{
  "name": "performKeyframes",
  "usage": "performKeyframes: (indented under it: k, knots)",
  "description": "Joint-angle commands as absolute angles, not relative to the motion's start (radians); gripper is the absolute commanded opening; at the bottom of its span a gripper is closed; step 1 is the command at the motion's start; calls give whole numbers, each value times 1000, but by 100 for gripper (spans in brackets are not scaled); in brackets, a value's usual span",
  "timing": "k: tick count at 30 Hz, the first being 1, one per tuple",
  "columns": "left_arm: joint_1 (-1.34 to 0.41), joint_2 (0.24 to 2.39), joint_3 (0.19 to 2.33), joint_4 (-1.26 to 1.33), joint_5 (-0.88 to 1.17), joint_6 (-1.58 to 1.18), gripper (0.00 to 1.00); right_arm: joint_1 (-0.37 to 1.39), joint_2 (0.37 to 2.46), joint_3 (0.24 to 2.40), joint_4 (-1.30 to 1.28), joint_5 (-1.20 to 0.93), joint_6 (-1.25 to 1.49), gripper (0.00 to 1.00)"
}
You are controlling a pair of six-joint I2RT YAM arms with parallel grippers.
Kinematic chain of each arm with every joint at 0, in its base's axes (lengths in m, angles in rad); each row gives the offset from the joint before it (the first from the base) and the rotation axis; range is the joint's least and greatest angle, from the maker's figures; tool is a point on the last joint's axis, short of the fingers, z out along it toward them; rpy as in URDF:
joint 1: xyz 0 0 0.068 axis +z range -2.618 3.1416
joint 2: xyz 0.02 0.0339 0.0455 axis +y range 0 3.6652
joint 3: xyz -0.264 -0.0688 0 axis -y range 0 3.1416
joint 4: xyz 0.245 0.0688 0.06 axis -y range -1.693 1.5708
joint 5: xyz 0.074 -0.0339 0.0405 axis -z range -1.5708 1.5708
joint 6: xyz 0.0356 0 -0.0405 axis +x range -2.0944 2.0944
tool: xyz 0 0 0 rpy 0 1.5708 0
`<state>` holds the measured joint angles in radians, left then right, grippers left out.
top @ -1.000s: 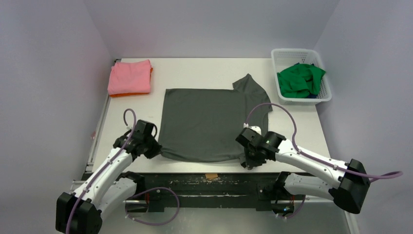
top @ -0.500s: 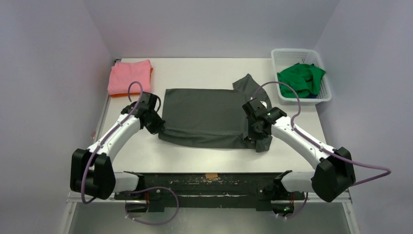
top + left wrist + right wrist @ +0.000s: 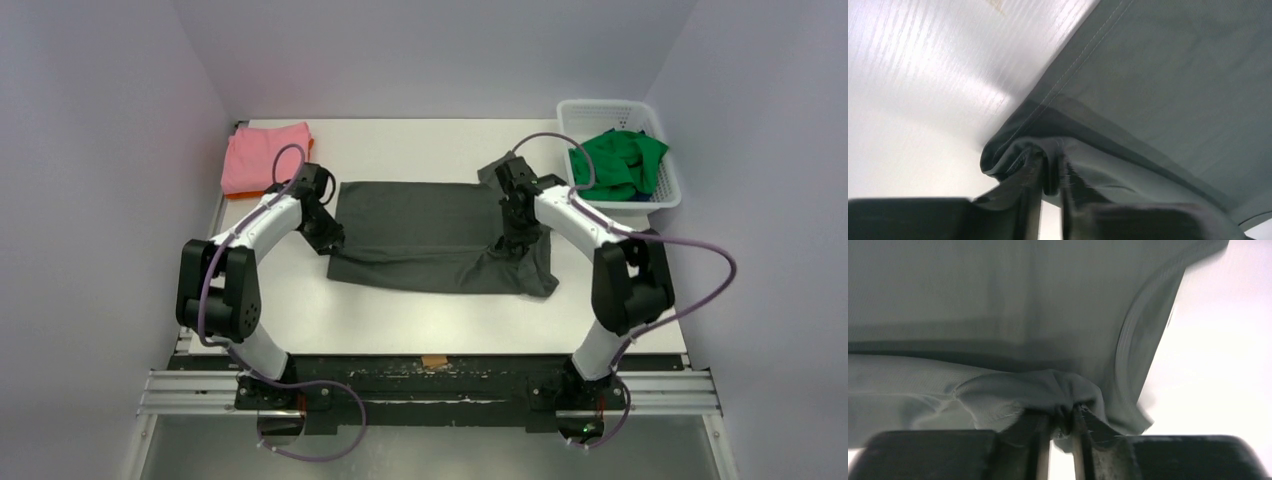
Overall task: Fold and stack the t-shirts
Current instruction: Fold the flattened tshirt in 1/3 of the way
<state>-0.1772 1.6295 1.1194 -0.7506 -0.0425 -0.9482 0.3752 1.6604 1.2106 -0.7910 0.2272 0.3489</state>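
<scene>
Where the two arms are bolted at the near edge, the listing begins; both reach far forward over the white table. Item one: dark grey t-shirt, at the table's middle, lying as a wide band doubled over on itself, with a loose flap at its near right corner and a sleeve poking out at its far right. Item two: left gripper, at the shirt's left edge; its wrist view shows the fingers just loosening around a bunched fold of the grey cloth, a stitched hem running away to the far right. Item three: right gripper, on the shirt's right part; its wrist view shows the fingers just loosening around a puckered wad of the same cloth. Item four: pink t-shirt, folded, at the far left corner, resting on an orange t-shirt of which only a near sliver shows. Item five: white basket, at the far right corner, holding a crumpled bright green t-shirt.
</scene>
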Motion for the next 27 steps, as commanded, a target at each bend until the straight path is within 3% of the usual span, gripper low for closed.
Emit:
performKeyframes:
  k: [1, 4, 7, 11, 16, 19, 23, 27]
  knots:
    - [-165, 1688, 1233, -781, -83, -928, 49, 344, 1856, 1469, -803, 373, 101, 36]
    - [-163, 1686, 1285, -823, -116, -912, 82, 333, 1962, 1637, -865, 625, 56, 47]
    - [-163, 1644, 1305, -859, -145, -900, 92, 320, 1970, 1725, -895, 693, 111, 49]
    - [-165, 1555, 1242, -833, -116, -878, 95, 321, 1789, 1539, -806, 538, 230, 54]
    - [-222, 1496, 1124, -705, 52, -807, 98, 324, 1472, 1096, -648, 275, 389, 53]
    - [-270, 1526, 1064, -615, 140, -785, 99, 328, 1350, 960, -655, 203, 402, 52]
    - [-276, 1628, 1038, -559, 191, -794, 99, 333, 1307, 834, -669, 181, 411, 50]
    - [-271, 1700, 1046, -548, 167, -791, 99, 333, 1388, 845, -664, 166, 415, 48]
